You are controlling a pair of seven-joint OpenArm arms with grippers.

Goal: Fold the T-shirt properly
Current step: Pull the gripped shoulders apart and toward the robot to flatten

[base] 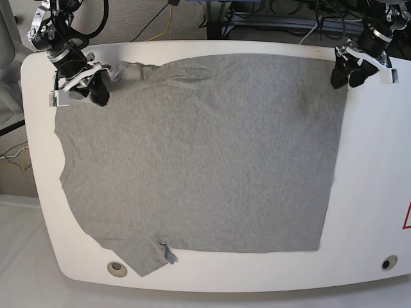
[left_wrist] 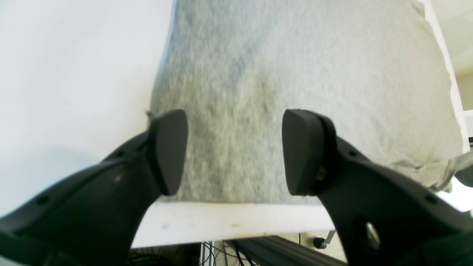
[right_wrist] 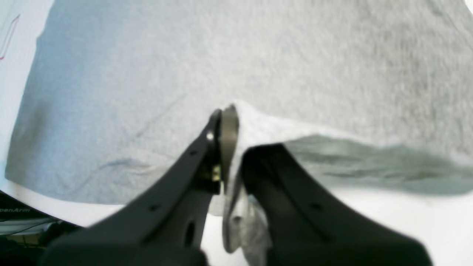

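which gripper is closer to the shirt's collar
Right. The right gripper is shut on the T-shirt at the sleeve end beside the collar; the left gripper hangs open over the hem corner, opposite end.

Standing on a grey carpet floor (base: 186,19): a white table (base: 372,167) with rounded corners, filling most of the base view. Lying behind its far edge: black cables (base: 96,16) and one yellow cable (base: 168,14). Sitting in the near edge of the table: two round holes (base: 116,268), one left and one right. Showing at the right edge: part of a red triangle mark (base: 406,217). Falling evenly: bright, soft light.
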